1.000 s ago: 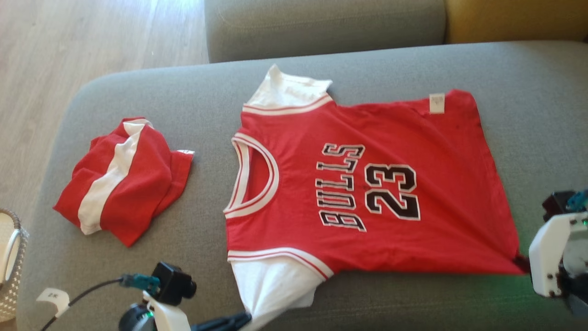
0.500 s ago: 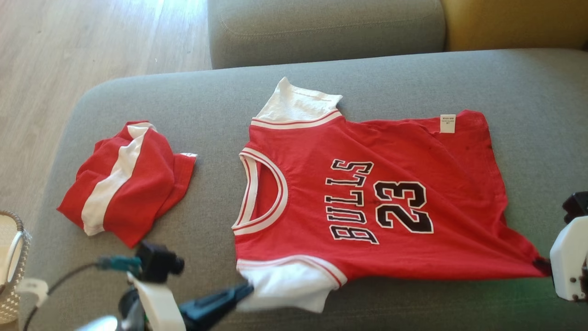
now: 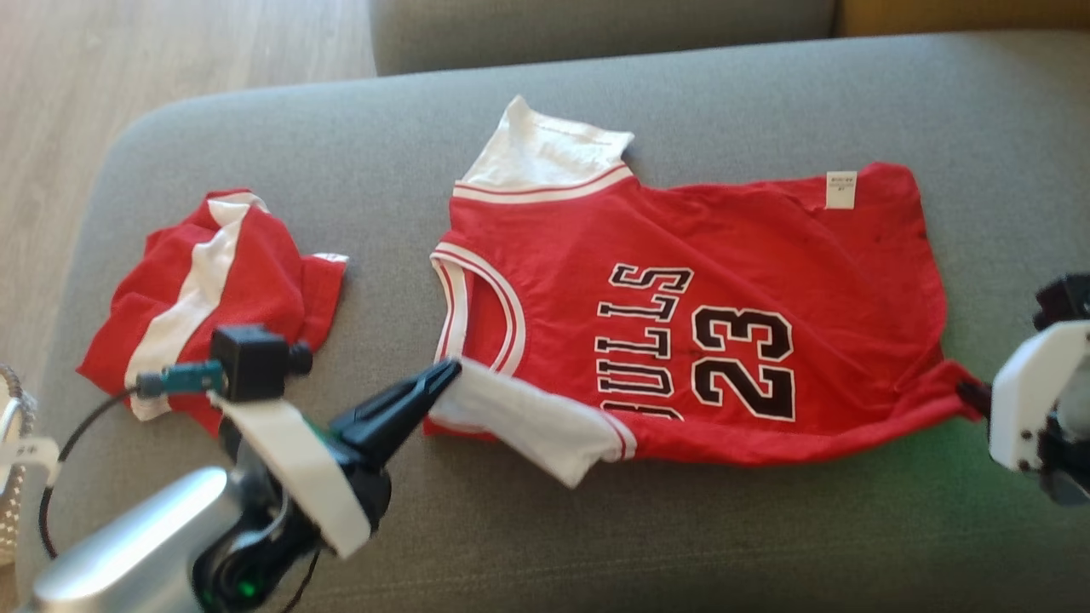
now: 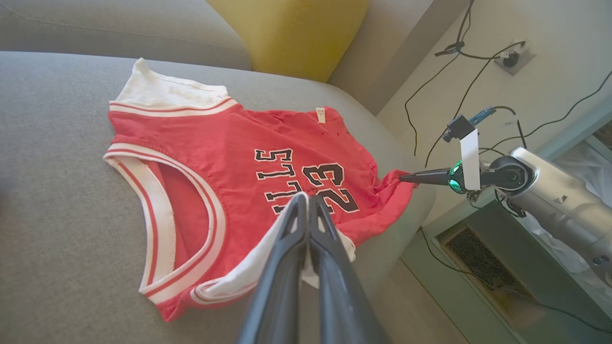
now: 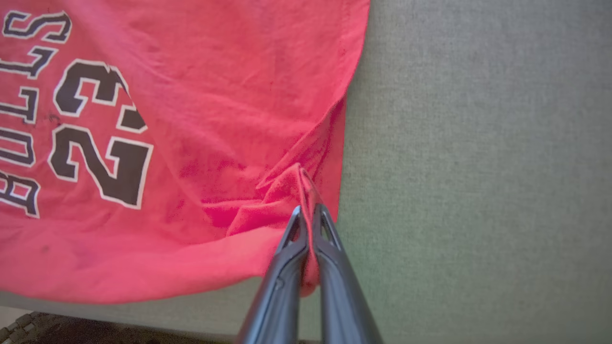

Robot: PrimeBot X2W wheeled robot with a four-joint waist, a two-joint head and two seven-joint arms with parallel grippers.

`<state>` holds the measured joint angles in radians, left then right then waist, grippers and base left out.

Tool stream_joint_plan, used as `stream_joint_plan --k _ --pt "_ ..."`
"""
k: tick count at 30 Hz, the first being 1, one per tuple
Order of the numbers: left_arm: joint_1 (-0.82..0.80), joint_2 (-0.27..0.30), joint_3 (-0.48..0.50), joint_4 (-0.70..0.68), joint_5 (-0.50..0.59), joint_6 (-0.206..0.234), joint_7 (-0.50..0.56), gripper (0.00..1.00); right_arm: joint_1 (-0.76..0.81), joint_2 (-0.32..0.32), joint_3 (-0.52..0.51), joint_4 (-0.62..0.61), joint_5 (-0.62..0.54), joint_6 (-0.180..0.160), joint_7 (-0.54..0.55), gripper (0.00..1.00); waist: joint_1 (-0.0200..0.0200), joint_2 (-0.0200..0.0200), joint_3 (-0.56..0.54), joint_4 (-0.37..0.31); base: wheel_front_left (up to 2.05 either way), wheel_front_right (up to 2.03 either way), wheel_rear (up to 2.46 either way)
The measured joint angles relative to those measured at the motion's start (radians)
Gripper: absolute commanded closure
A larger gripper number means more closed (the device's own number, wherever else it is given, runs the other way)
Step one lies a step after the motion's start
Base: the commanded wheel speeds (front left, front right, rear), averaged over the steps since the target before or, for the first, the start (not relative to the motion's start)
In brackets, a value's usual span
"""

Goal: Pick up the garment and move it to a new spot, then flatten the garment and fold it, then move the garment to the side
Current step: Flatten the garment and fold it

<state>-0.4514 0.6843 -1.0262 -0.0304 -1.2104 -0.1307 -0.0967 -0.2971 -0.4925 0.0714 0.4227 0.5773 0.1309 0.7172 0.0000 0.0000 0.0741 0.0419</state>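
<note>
The garment is a red "BULLS 23" jersey with white sleeves, spread on the grey sofa cushion. My left gripper is shut on the near white sleeve, which is lifted and laid over the jersey's near edge, covering part of the lettering. In the left wrist view the left gripper pinches white cloth above the garment. My right gripper is shut on the near hem corner, bunching the red cloth. The right wrist view shows that right gripper on a raised fold of the garment.
A second red and white garment lies folded on the cushion's left part. A woven basket stands at the left edge over the wood floor. A yellow cushion sits at the back. Cables hang on the wall beyond the sofa's end.
My left gripper has risen and moved forward, carrying the white sleeve over the jersey's near edge. The right gripper keeps its hold on the hem corner. The camera has shifted.
</note>
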Motion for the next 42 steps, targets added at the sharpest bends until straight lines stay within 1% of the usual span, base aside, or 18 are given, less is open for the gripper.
stream_joint_plan --k 4,8,13,20,21,22,23,24,29,30,31,35,36,37,38,40,42 --pt "-0.050 -0.034 0.004 0.058 -0.012 0.000 -0.019 1.00 -0.057 0.028 -0.006 0.042 -0.039 0.000 -0.028 1.00 0.0000 0.0000 0.031 -0.004 0.00 0.00 0.00" --pt "-0.096 -0.075 0.011 0.160 -0.011 0.001 -0.026 1.00 -0.104 0.039 -0.024 0.091 -0.077 0.000 -0.070 1.00 0.0000 0.0000 0.061 -0.007 0.00 0.00 0.00" --pt "-0.148 -0.142 0.027 0.267 -0.006 0.017 -0.041 1.00 -0.152 0.069 -0.027 0.138 -0.097 0.000 -0.118 1.00 0.0000 0.0000 0.091 -0.013 0.00 0.00 0.00" --pt "-0.179 -0.196 0.032 0.374 -0.005 0.018 -0.052 1.00 -0.192 0.081 -0.003 0.197 -0.101 0.000 -0.171 1.00 0.0000 0.0000 0.119 -0.023 0.00 0.00 0.00" --pt "-0.181 -0.202 0.032 0.387 -0.004 0.018 -0.057 1.00 -0.197 0.084 -0.008 0.207 -0.101 0.000 -0.181 0.98 0.0000 0.0000 0.122 -0.024 0.00 0.00 0.00" --pt "-0.184 -0.209 0.034 0.402 -0.004 0.021 -0.067 1.00 -0.204 0.091 -0.025 0.223 -0.101 0.000 -0.192 0.44 0.0000 0.0000 0.124 -0.025 0.00 0.00 0.00" --pt "-0.188 -0.218 0.043 0.418 -0.002 0.033 -0.083 0.61 -0.212 0.097 -0.034 0.237 -0.100 0.000 -0.195 0.00 0.0000 0.0000 0.126 -0.025 0.00 0.00 0.00" --pt "-0.194 -0.227 0.050 0.433 0.006 0.048 -0.095 0.00 -0.217 0.100 -0.035 0.241 -0.103 0.000 -0.209 0.00 0.0000 0.0000 0.128 -0.026 0.00 0.00 0.00" --pt "-0.226 -0.259 0.078 0.490 0.059 0.111 -0.135 0.00 -0.261 0.112 -0.111 0.277 -0.176 0.000 -0.360 0.00 0.0000 0.0000 0.132 -0.029 0.00 0.00 0.00" --pt "-0.228 -0.266 0.087 0.491 0.068 0.120 -0.141 0.00 -0.267 0.113 -0.121 0.279 -0.190 0.000 -0.389 0.00 0.0000 0.0000 0.130 -0.029 0.00 0.00 0.00" --pt "-0.228 -0.266 0.087 0.491 0.068 0.120 -0.141 0.00 -0.267 0.113 -0.121 0.279 -0.190 0.000 -0.389 0.00 0.0000 0.0000 0.130 -0.029 0.00 0.00 0.00" --pt "-0.225 -0.285 0.156 0.485 0.125 0.178 -0.151 0.00 -0.268 0.129 -0.151 0.267 -0.253 0.000 -0.526 0.00 0.0000 0.0000 0.119 -0.032 0.00 0.00 0.00" --pt "-0.218 -0.291 0.207 0.466 0.151 0.195 -0.152 0.00 -0.266 0.137 -0.162 0.252 -0.264 0.000 -0.566 0.00 0.0000 0.0000 0.115 -0.033 0.00 0.00 0.00" --pt "-0.193 -0.312 0.342 0.395 0.229 0.231 -0.153 0.00 -0.262 0.154 -0.182 0.201 -0.282 0.000 -0.656 0.00 0.0000 0.0000 0.106 -0.034 0.00 0.00 0.00" --pt "-0.172 -0.327 0.405 0.351 0.277 0.241 -0.154 0.00 -0.259 0.166 -0.193 0.169 -0.290 0.000 -0.700 0.00 0.0000 0.0000 0.101 -0.036 0.00 0.00 0.00" --pt "-0.106 -0.376 0.523 0.269 0.365 0.260 -0.158 0.00 -0.239 0.188 -0.200 0.102 -0.317 0.000 -0.774 0.00 0.0000 0.0000 0.091 -0.039 0.00 0.00 0.00" --pt "-0.012 -0.430 0.607 0.197 0.459 0.263 -0.159 0.00 -0.189 0.221 -0.208 0.029 -0.345 0.000 -0.832 0.00 0.0000 0.0000 0.078 -0.043 0.00 0.00 0.00"
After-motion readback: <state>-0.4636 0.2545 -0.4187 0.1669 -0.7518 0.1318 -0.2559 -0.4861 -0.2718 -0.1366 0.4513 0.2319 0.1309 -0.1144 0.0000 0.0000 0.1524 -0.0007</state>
